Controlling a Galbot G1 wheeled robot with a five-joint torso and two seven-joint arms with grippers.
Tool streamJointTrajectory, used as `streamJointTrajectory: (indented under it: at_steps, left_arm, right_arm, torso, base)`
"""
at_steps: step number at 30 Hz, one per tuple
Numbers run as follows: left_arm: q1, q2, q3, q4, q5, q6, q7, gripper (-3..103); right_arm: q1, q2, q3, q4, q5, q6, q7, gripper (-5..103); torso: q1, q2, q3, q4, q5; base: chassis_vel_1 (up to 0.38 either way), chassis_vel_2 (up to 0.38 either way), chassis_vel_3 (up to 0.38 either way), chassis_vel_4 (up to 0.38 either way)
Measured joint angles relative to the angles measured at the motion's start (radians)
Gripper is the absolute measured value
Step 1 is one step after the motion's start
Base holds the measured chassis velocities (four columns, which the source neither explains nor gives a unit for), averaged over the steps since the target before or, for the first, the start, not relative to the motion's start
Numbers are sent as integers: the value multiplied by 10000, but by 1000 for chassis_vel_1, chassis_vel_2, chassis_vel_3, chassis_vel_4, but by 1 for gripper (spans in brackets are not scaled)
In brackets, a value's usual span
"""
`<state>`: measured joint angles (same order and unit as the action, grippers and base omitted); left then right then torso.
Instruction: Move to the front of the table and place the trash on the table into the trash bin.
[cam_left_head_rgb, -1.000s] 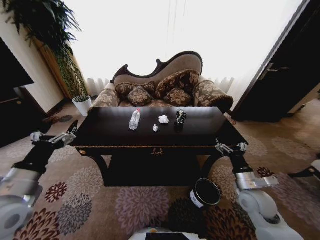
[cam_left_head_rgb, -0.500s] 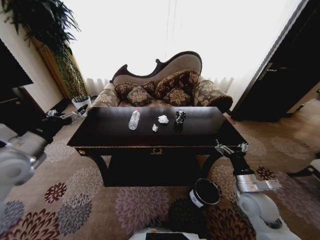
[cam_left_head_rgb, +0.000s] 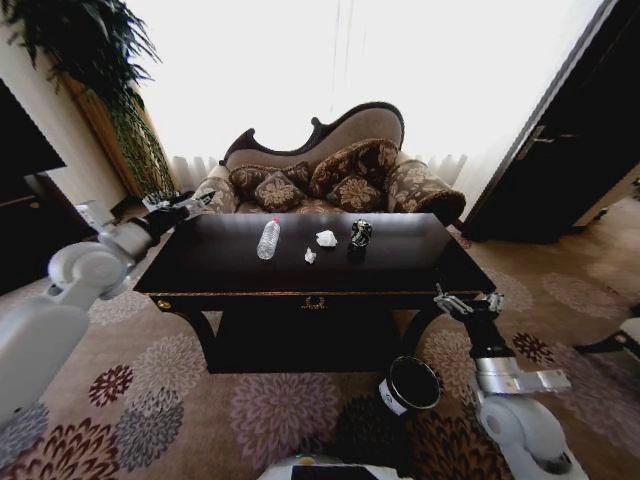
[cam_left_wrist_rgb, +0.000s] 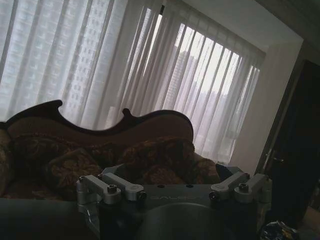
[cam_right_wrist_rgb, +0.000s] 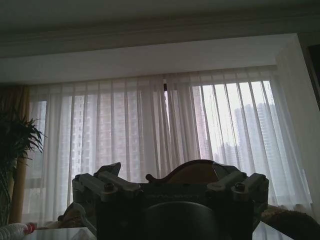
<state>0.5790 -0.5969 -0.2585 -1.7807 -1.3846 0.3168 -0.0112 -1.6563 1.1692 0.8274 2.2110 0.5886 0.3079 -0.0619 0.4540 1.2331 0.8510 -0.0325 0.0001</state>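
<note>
Left claw (cam_left_head_rgb: 195, 203) has moved to the tabletop's (cam_left_head_rgb: 400, 265) far left corner.
Both claws apart, empty; right claw (cam_left_head_rgb: 468, 303) low; trash untouched, reach beginning.

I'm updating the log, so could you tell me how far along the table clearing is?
Done: the robot faces the table. In hand: the left tool reaches over the table's far left corner, holding nothing; the right tool waits by the front right corner. Left: the bottle, paper balls and shiny lump, none in the trash bin.
</note>
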Motion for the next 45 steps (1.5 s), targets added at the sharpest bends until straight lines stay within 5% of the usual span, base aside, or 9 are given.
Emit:
streamJointTrajectory:
  at_steps: [3,8,28,41,45]
  left_arm:
    - [-1012,-444,1396,723,76,166,-198,100]
    - [-1578,-925,2216,1221,296,500,-860,100]
    - [-2670,-2379,3872,2273,625,2489,-1860,100]
    - [-3003,-3296,4506,3165,885,2552,-1729,102]
    - [-2890,-3299,4470,3253,963,2546,-1687,96]
  right_arm:
    - [-97,159,6,53,-70,4,-26,100]
    - [-172,240,16,58,-125,42,-57,100]
    - [31,236,-275,-256,-334,54,-75,100]
    - [180,141,-371,-611,-375,104,-80,100]
    - [295,96,-460,-746,-409,122,-82,100]
  torso:
    - [0,0,-1,-1,-3]
    - [1,0,0,0,-2]
    - [-1,1,-1,1,-3]
    - [-1,1,-2,0,-1]
    - [-1,1,-1,1,-4]
  base:
    - [0,0,0,0]
    - [0,0,0,0]
    - [0,0,0,0]
    - [0,0,0,0]
    - [0,0,0,0]
